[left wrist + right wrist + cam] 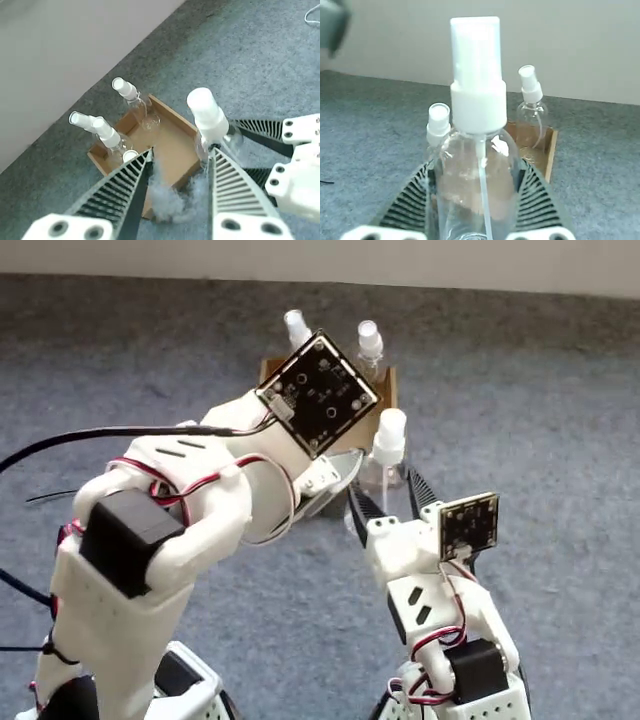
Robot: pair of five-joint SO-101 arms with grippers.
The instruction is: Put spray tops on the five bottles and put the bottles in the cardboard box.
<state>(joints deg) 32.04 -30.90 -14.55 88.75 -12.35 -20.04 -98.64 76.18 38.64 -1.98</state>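
Note:
My right gripper [385, 485] is shut on a clear bottle [475, 185] that stands upright with a white spray top [476, 85] on it, just in front of the cardboard box [385, 390]. The same bottle [210, 125] shows in the left wrist view, close to one fingertip of my left gripper [181, 150]. That gripper is open and hovers above the box's near edge [172, 150] with nothing between its fingers. Three capped bottles [132, 97] [107, 132] [82, 120] stand in the box, and another white top [130, 155] shows beside a left finger.
The box stands on grey carpet [520, 420] close to a pale wall [450, 260]. Black cables [60, 440] trail off the left arm at the left.

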